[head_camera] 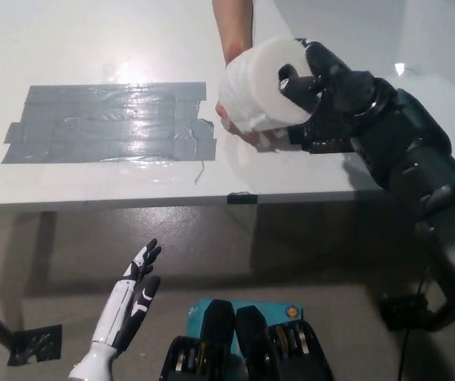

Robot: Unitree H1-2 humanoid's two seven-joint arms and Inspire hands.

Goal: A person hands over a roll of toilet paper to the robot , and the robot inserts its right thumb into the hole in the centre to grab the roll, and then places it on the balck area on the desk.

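A white toilet paper roll is held above the desk's right part. My black right hand has its thumb in the roll's centre hole and its fingers around the roll's right side. A person's hand still cups the roll from below and the left, with the forearm coming from the top. The dark taped area lies on the desk to the left of the roll. My white left hand rests low at the lower left, below the desk edge, fingers spread.
The white desk ends at a front edge across the middle of the picture, with a small black mark on it. Below it is grey floor with a piece of tape at the lower left.
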